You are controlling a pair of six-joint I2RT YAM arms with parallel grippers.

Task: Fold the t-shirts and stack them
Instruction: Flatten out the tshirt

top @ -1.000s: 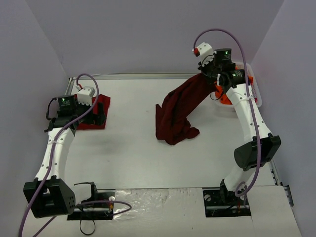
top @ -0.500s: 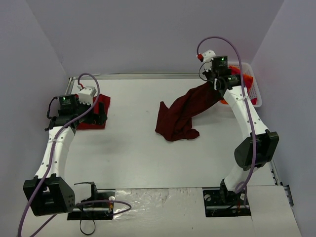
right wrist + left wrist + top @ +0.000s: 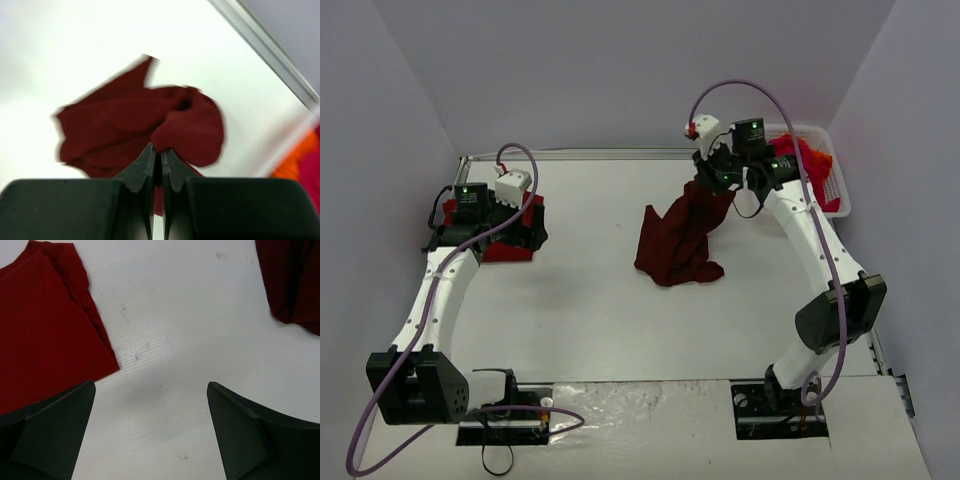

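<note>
My right claw point(image 3: 156, 150) is pinched shut on the maroon t-shirt point(image 3: 130, 125), which hangs below it onto the table point(image 3: 590, 300). My left claw point(image 3: 150, 410) gapes wide, the folded red t-shirt point(image 3: 45, 325) just beside it.

One maroon t-shirt point(image 3: 670, 245), one red t-shirt point(image 3: 503, 252), one basket point(image 3: 842, 205) of red and orange clothes.
</note>
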